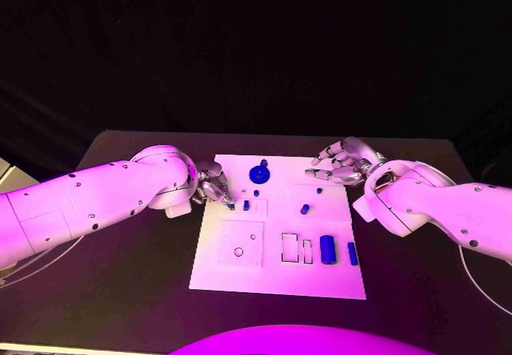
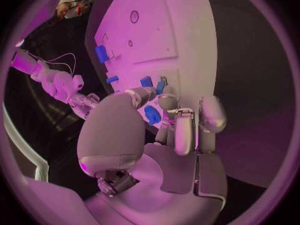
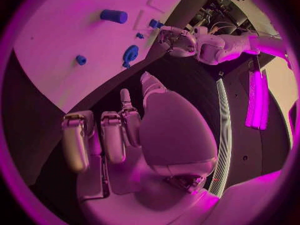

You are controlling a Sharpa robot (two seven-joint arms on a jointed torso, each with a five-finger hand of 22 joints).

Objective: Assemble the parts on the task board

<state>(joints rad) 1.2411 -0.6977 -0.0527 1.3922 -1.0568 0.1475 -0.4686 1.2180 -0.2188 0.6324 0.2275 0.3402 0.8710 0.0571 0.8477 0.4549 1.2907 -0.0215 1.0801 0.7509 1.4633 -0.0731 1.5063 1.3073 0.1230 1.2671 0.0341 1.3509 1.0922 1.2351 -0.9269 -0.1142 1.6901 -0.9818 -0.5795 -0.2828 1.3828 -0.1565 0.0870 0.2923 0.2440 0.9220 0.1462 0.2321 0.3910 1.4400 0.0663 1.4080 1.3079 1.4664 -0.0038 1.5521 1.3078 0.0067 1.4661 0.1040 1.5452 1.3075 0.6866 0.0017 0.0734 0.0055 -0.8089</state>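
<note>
Magenta light washes everything; the white rectangular task board (image 1: 277,259) glares at frame centre, the background above sits near black, and both wrist circles bend edges at their rims.

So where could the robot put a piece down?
The black table beside the white task board is bare, and so is the board's near strip. It is open up by the round blue part, between the left robot hand and right robot hand.
</note>
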